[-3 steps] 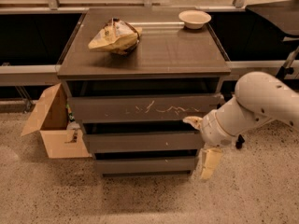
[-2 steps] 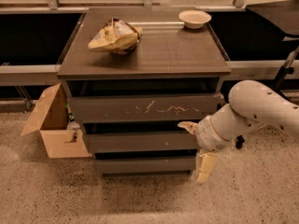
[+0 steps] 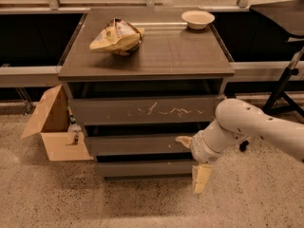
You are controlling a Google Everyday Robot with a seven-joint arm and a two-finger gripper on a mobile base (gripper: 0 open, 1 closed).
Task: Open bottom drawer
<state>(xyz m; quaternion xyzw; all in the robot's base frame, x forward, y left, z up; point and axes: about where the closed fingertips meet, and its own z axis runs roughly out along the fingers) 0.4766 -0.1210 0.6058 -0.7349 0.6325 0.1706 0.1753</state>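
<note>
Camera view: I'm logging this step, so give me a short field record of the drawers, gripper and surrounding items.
bottom drawer: appears shut
gripper: open, at the bottom drawer's right end
cabinet top: crumpled snack bag, white bowl
floor beside cabinet: open cardboard box

The bottom drawer (image 3: pixel 142 168) is dark grey-brown, the gripper (image 3: pixel 190 163) at its right end cream, the top front (image 3: pixel 118 111) white-scratched
</note>
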